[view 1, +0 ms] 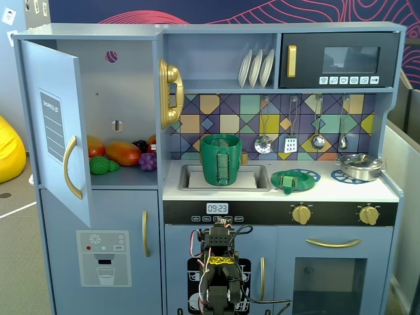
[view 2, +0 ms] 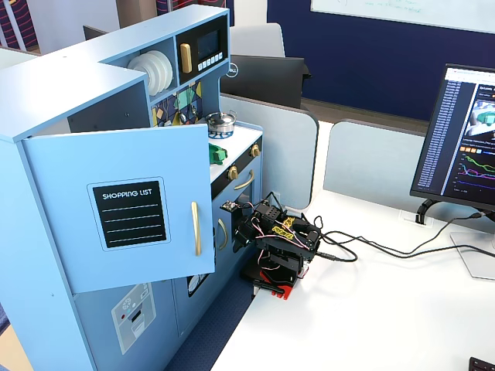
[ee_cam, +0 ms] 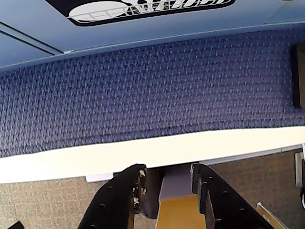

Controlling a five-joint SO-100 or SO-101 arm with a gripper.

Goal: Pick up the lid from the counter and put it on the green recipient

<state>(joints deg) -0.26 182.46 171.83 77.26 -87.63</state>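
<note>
The green lid, a flat disc with a knob, lies on the white counter on a blue burner ring, right of the sink. The tall dark green recipient stands upright in the sink with its top open. My arm is folded low in front of the toy kitchen's cupboard door under the sink, well below the counter; it also shows on the white table in a fixed view. In the wrist view my gripper is open and empty, looking down over the table edge at blue carpet.
A steel pot sits on the right burner. The fridge door hangs open at the left, with toy fruit inside. Utensils hang above the counter. A monitor and cables lie on the table.
</note>
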